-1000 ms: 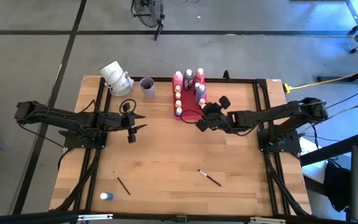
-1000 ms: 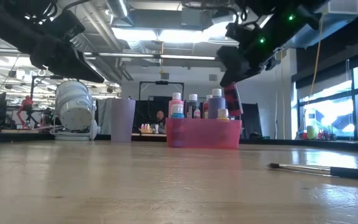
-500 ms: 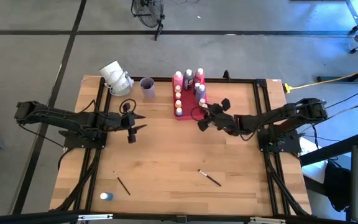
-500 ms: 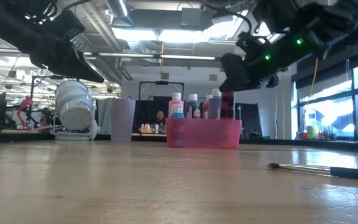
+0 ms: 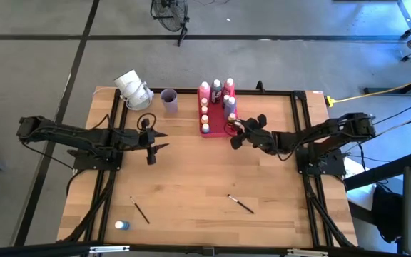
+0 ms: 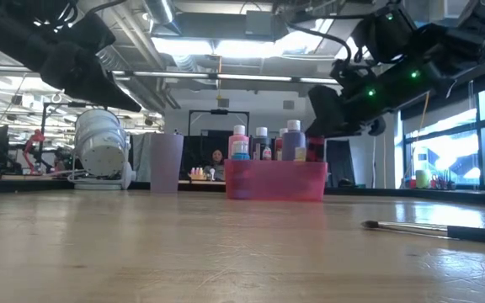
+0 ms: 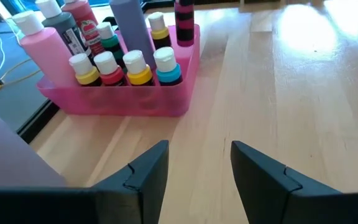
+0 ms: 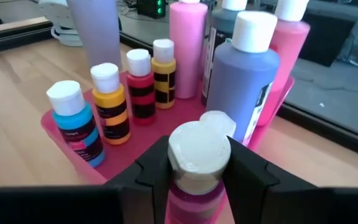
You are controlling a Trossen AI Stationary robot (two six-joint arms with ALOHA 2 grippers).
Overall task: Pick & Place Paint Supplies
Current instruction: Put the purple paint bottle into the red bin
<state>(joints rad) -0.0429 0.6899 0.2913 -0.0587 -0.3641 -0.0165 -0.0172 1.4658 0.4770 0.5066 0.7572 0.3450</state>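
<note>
while a small bottle (image 8: 199,163) is clenched in the right claw (image 8: 197,171) beside the tray (image 8: 58,124), standing bottles could be toppled; the left claw (image 7: 194,163) is released.

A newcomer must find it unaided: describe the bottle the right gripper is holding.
Start at the pink tray at the table's far middle. At the tray's right near corner, the right gripper is shut on a small paint bottle. Unlike the bottles standing in the tray, it is clamped between dark fingers, with a pale cap over a pink-magenta body.
</note>
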